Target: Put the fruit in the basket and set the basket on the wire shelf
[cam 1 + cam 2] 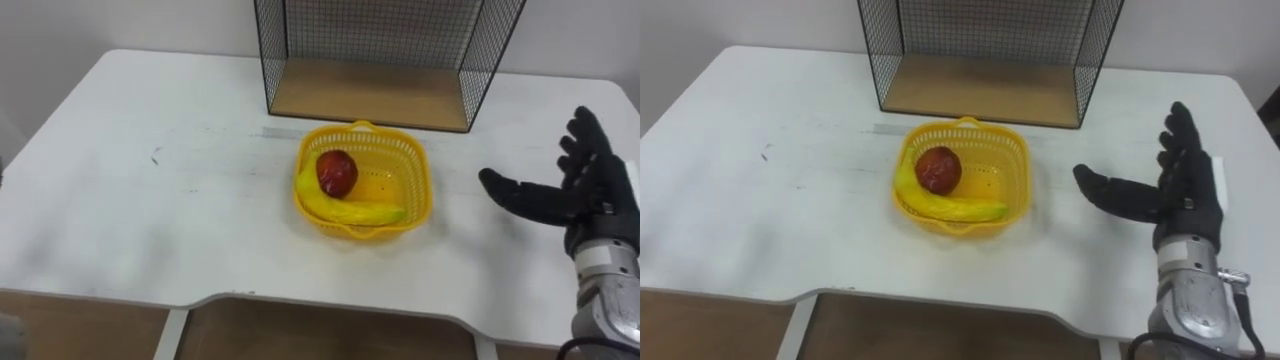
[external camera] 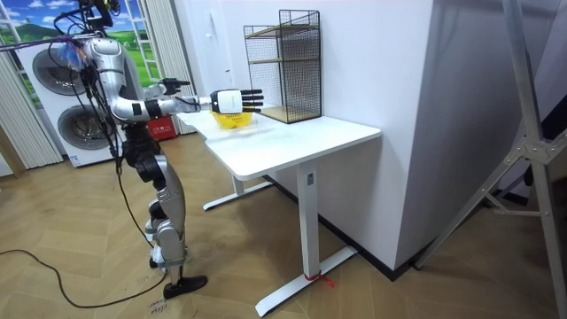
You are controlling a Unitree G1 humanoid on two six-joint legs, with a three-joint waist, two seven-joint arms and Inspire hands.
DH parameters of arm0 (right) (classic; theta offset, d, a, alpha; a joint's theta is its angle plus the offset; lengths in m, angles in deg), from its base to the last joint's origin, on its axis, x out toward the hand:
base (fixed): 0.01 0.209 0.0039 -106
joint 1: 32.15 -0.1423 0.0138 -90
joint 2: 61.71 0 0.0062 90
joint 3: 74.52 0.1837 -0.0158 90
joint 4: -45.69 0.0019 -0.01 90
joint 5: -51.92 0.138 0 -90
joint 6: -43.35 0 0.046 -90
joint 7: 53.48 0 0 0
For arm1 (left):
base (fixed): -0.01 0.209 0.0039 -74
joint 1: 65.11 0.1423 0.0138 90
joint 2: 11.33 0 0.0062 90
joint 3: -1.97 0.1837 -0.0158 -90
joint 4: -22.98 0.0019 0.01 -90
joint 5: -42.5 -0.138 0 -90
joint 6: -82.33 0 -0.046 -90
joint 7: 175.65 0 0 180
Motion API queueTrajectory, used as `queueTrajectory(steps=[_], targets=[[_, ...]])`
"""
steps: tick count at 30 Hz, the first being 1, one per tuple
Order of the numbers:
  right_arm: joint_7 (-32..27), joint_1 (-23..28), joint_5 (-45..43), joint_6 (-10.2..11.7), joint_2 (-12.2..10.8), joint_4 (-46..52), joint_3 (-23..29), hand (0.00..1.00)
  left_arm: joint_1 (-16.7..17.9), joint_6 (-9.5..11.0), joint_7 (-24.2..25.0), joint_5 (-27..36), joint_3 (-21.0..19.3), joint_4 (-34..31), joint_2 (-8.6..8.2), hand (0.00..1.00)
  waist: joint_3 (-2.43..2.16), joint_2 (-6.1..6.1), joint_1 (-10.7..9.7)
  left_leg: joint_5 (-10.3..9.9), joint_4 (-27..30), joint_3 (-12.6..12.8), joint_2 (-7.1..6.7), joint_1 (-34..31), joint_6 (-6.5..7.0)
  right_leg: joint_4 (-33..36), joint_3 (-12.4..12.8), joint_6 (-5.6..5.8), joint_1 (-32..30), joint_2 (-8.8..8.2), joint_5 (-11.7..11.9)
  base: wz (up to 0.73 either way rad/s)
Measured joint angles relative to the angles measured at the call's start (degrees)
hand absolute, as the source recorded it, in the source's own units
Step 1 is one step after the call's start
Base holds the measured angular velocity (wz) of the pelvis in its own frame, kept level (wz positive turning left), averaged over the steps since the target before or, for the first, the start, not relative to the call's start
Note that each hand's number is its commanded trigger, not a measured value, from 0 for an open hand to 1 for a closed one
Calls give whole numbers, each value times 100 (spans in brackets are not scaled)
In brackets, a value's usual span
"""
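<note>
A yellow plastic basket [image 1: 421, 172] sits on the white table [image 1: 170, 210], just in front of the black wire shelf [image 1: 372, 94] with its wooden floor. Inside the basket a red apple [image 1: 337, 172] rests against a yellow banana [image 1: 352, 210]. My right hand [image 1: 585, 190] hovers open to the right of the basket, a hand's width away, its fingers straight and the thumb pointing at the basket. In the room view my left hand [image 2: 174, 86] is raised beside my chest with straight fingers, back from the table. I stand at the table's front edge.
The wire shelf [image 2: 285, 62] stands at the table's far edge against the wall. Bare tabletop spreads left of the basket. The table's front edge has a shallow cut-out. Washing machines [image 2: 62, 97] stand behind me on the room view's left.
</note>
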Motion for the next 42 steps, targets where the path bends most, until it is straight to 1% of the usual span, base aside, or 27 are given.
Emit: queueTrajectory(steps=[4,6,7,9,11,14,15,18,20,22,27,34,37,39,42], targets=[[164,-11,360,1,-15,-7,-12,0,-84,-32,367,4,188,2,0,0,-2,-17,-25,1,-11,4,4,4,0,2,-2,0,-5,0,0,-1],[208,-75,556,88,-18,-239,-132,0,-84,-32,596,8,465,113,0,0,7,-29,-29,1,-38,14,11,48,0,0,-4,0,17,3,0,0],[227,-98,596,85,-26,-322,-161,0,-84,-33,682,13,541,177,-2,0,10,-31,-13,1,-57,12,12,66,0,-5,-6,0,32,4,0,0],[331,-114,693,76,-96,-463,-227,0,-83,-97,1031,55,761,430,-24,0,14,-31,-21,1,-88,16,12,112,0,-16,-17,1,67,5,0,0],[394,-140,746,77,-158,-472,-313,0,-84,-142,1215,72,831,481,-40,0,29,-56,-55,1,-78,15,15,108,0,-15,-23,1,65,5,0,0],[606,-237,752,79,-248,-618,-369,0,-84,-197,1532,62,944,514,-65,0,33,-59,-101,1,-70,14,14,109,0,-11,-22,1,67,4,0,0],[625,-283,758,78,-266,-680,-386,0,-84,-207,1579,61,957,514,-65,0,34,-59,-124,1,-70,13,14,110,0,-12,-22,1,70,4,0,0],[614,-416,868,78,-301,-891,-477,0,-138,-226,1707,65,1159,515,-102,0,44,-42,-171,2,-64,12,13,109,0,-8,-25,0,77,4,0,0],[651,-417,908,77,-321,-895,-598,0,-211,-273,1780,103,1323,515,-176,0,51,-30,-185,3,-62,16,13,104,2,3,-21,0,83,4,0,0],[688,-419,936,77,-381,-895,-600,0,-254,-298,1855,194,1405,515,-227,0,51,-30,-196,3,-60,30,13,109,2,5,-10,0,79,4,0,-3],[774,-419,978,77,-398,-923,-625,0,-275,-330,2061,292,1552,750,-231,0,56,-38,-209,3,-73,113,14,177,2,24,56,0,83,6,0,-7],[815,-512,1033,77,-427,-1230,-644,0,-278,-392,2226,239,1619,1005,-249,0,60,-37,-310,3,-73,154,15,199,2,67,122,1,83,11,0,-2],[814,-513,1037,60,-440,-1376,-683,0,-278,-490,2260,240,1685,1060,-343,0,60,-34,-326,3,-71,158,14,197,2,73,126,1,79,11,0,0],[809,-515,1094,43,-478,-1379,-684,0,-277,-558,2298,238,1695,1070,-449,0,56,-28,-321,3,-65,160,14,197,3,81,129,1,74,11,0,0],[809,-518,1199,29,-500,-1379,-685,0,-277,-596,2349,236,1764,1072,-469,0,55,-27,-316,4,-62,171,14,200,3,81,140,0,70,11,0,0]])
